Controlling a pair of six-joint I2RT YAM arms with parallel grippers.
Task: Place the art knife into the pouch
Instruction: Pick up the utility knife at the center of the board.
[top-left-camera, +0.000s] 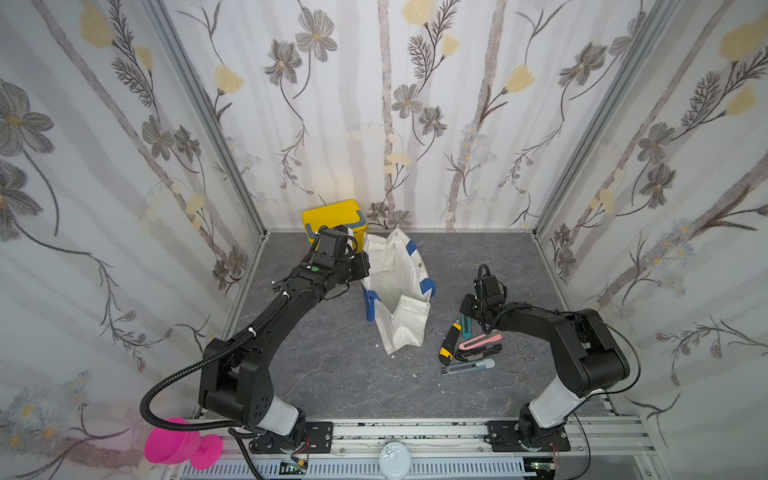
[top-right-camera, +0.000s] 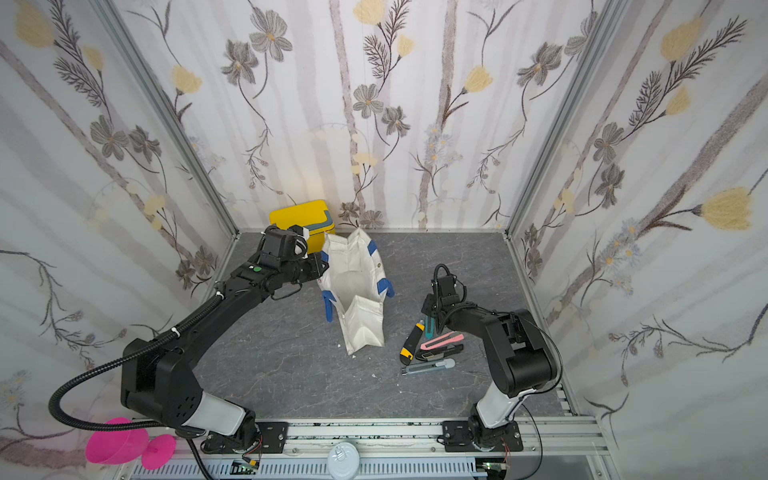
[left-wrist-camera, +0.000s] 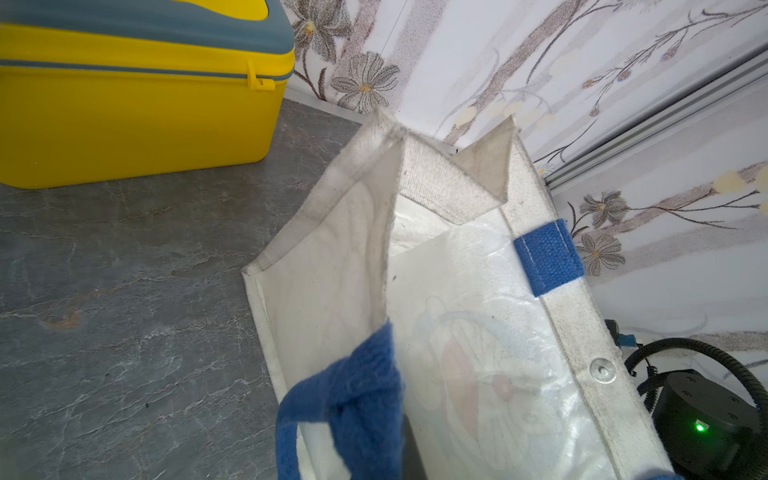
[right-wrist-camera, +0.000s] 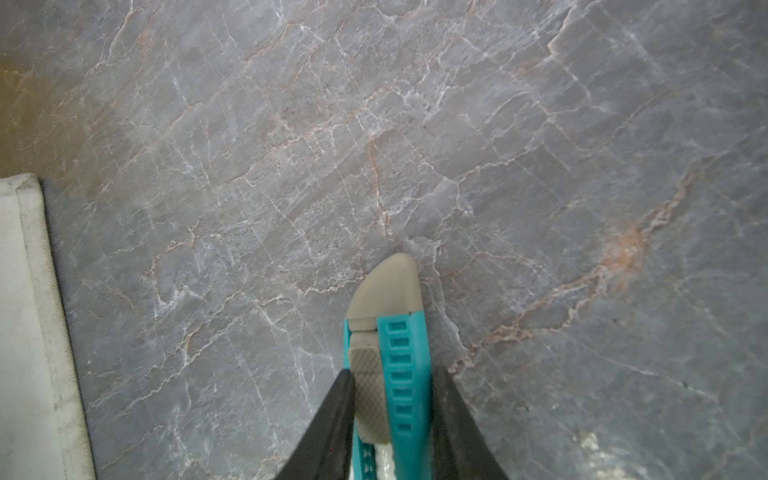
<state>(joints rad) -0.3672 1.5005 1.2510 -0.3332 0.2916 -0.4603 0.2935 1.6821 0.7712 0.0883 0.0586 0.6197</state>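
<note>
right gripper (right-wrist-camera: 392, 372): nearer arm, clamped across teal art knife (right-wrist-camera: 401, 328) | art knife (top-left-camera: 468, 326): axis 12–6 o'clock in a top view | pouch (top-left-camera: 395, 278): 10 o'clock of knife, rim pinched by closed left gripper (top-left-camera: 365, 266)

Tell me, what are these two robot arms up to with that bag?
The left gripper is shut on the rim of the white pouch, by a blue handle, holding its mouth open. The right gripper has its fingers closed around a teal art knife, beside other knives lying on the table. That knife is not in the pouch yet.
</note>
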